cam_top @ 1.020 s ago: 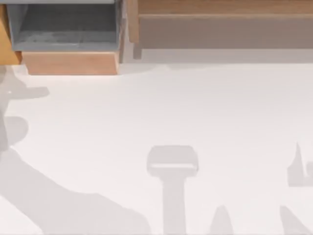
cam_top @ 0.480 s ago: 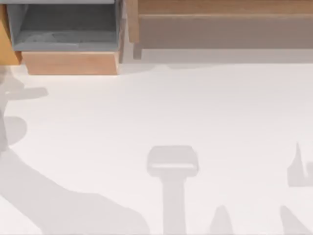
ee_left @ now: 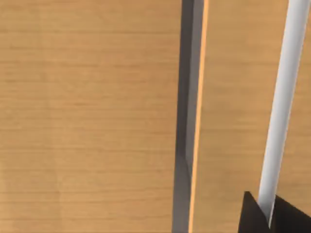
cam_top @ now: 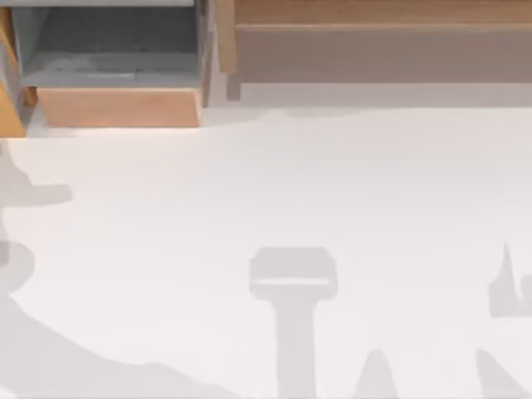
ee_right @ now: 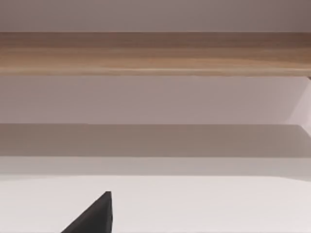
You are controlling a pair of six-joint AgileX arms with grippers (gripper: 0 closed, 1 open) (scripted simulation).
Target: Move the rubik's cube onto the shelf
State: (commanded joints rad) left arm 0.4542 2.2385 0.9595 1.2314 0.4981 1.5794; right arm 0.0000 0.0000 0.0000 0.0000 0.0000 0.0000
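Well over at the top view's far left, along the back edge, stands a wooden box (cam_top: 116, 106) with a grey inside and a plain wooden front board. Just beside it to the right, with a narrow gap between them, begins the shelf (cam_top: 374, 12). It is long and light brown, running on to the right edge of the view. Its side post (cam_top: 226, 37) stands at its left end, and a grey-brown recess (cam_top: 382, 54) lies under the plank top. In front of both spreads the white surface (cam_top: 332, 183), marked by soft grey shadows (cam_top: 293, 274) towards the near edge and at the left.

The left gripper (ee_left: 272, 225) appears in the left wrist view as a dark tip close over a light wooden panel (ee_left: 87, 116). A grey slot (ee_left: 183, 116) and a white strip (ee_left: 284, 97) run across that wood. Whether this gripper is spread or pressed together I cannot tell.

The right gripper (ee_right: 95, 216) shows in the right wrist view as one dark wedge above the white surface (ee_right: 194, 204), facing the shelf (ee_right: 155, 53) and its shaded recess (ee_right: 146, 141), well apart from them. Whether it is spread or closed I cannot tell either
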